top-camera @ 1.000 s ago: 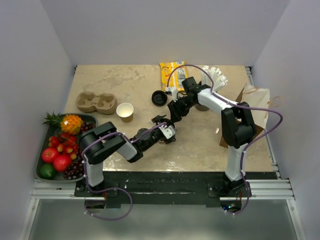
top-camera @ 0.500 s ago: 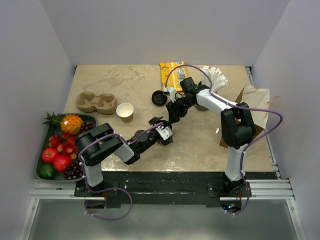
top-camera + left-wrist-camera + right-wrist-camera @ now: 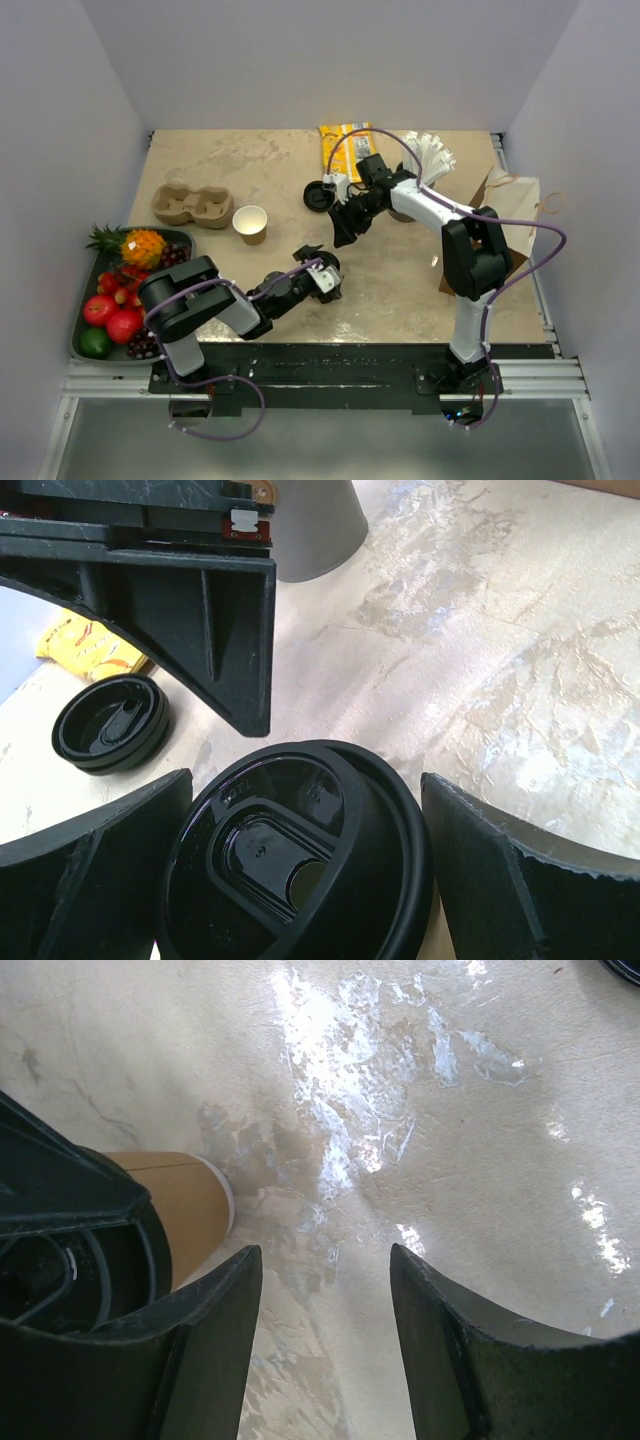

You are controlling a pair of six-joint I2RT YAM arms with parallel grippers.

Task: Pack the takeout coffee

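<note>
Left gripper (image 3: 308, 780) wide open astride black lid (image 3: 300, 870), right gripper (image 3: 325, 1260) parted and empty above table (image 3: 450, 1110)

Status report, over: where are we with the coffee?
Left end effector open, straddling black lid. Right end effector open, empty, close alongside. Paper cup uncovered; second lid loose on table.
</note>
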